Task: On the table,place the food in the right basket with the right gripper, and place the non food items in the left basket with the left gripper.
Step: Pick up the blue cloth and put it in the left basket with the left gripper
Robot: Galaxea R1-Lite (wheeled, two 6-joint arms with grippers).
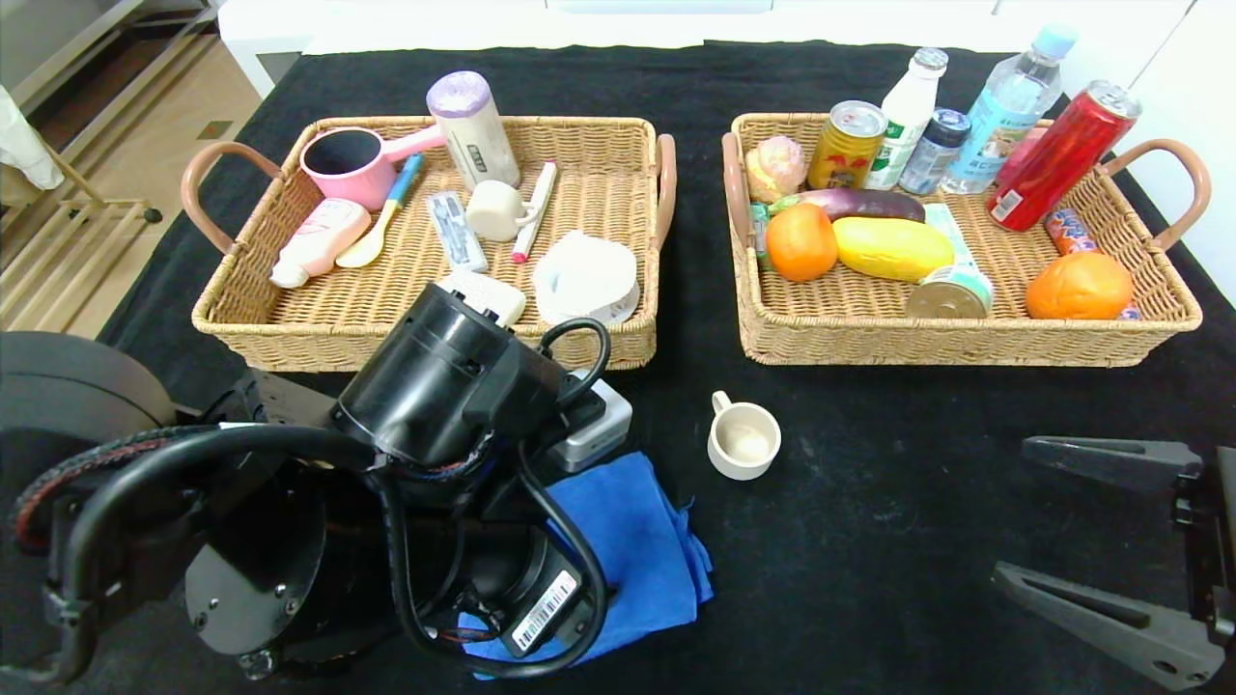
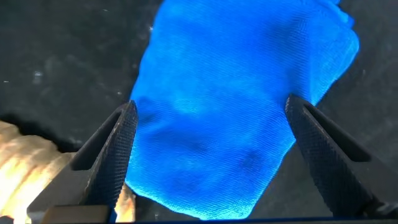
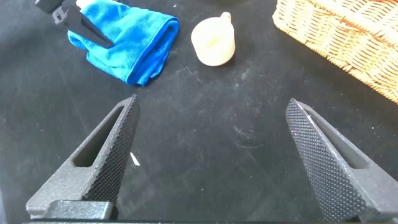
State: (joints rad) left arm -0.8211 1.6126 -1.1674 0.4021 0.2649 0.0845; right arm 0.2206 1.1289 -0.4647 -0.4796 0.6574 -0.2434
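The left gripper (image 2: 211, 158) hangs fully open over the blue cloth (image 2: 236, 99), one finger at each side, gripping nothing. The cup (image 1: 744, 441) stands on the table (image 1: 869, 541) just beyond it. The right gripper (image 3: 211, 162), wide open and empty, hovers near the table's edge, the right basket (image 1: 966, 333) with the food beyond.

The left arm (image 1: 425, 405) covers much of the blue cloth (image 1: 637, 550) and hides the left gripper in the head view, the right gripper (image 1: 1101, 550) is cut by the picture's edge, and labels in the right basket (image 1: 966, 343) are unreadable.

No legible text; barcode sticker (image 1: 546, 610) on left arm, digits unreadable.
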